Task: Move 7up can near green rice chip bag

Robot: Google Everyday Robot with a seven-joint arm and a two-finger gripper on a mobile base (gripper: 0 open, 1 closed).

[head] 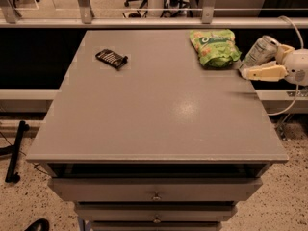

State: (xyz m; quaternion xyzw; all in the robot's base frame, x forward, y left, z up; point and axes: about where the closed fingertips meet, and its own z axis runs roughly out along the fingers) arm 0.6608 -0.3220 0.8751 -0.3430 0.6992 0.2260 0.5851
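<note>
The 7up can (260, 50), silver with green markings, is tilted at the table's far right edge, just right of the green rice chip bag (215, 46). The crinkled bag lies at the back right of the grey table (159, 109). My gripper (251, 65) reaches in from the right, its cream fingers (263, 72) open around the can. One finger lies in front of the can and the other is partly hidden behind it. The can's base sits right against the bag.
A small flat dark object (111, 58) lies at the back left of the table. Drawers (155, 190) sit under the front edge. A metal rail (144, 22) runs behind the table. A cable (288, 105) hangs at the right.
</note>
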